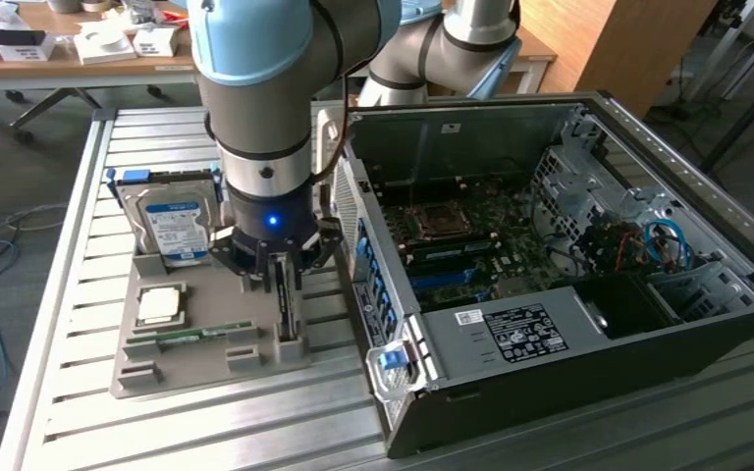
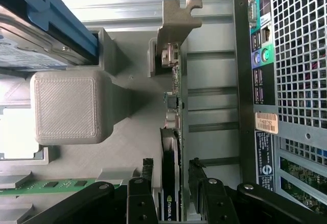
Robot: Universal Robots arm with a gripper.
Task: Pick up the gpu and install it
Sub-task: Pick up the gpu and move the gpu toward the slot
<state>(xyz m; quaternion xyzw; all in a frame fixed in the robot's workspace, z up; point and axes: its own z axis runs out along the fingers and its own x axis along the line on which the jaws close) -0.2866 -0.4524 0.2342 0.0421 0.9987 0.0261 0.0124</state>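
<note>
One gripper (image 2: 171, 165), partly open, straddles the untouched gpu (image 2: 172, 106) above a slatted metal table (image 1: 220, 422), desk (image 1: 89, 68) behind.

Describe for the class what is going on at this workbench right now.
A robot arm's gripper hangs over the gpu, which stands on edge in a grey holder tray. Its fingers are open, one on each side of the card, not gripping it. The open computer case stands beside the tray; the card is not yet installed.
</note>
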